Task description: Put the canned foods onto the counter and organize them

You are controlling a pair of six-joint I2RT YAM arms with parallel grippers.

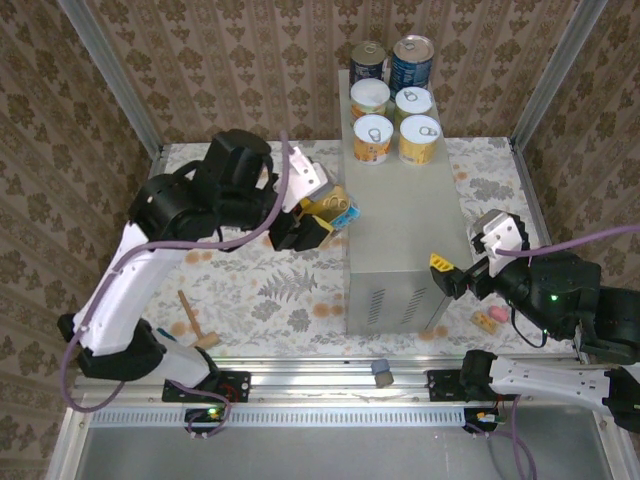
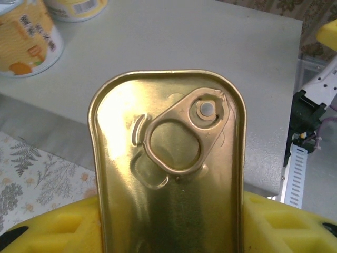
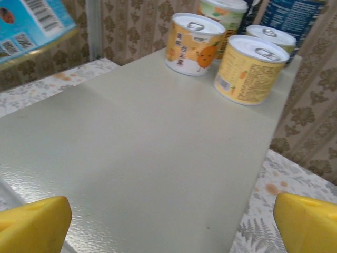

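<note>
Six cans [image 1: 394,98] stand bunched at the far end of the counter [image 1: 400,225]. The seventh, a flat gold tin [image 2: 168,168], is clamped by its near end in the left gripper [image 1: 315,228], just off the counter's left edge. Its long axis points toward the bare top, which lies to its right. The right gripper [image 1: 452,272] hangs wide by the near right corner.
</note>
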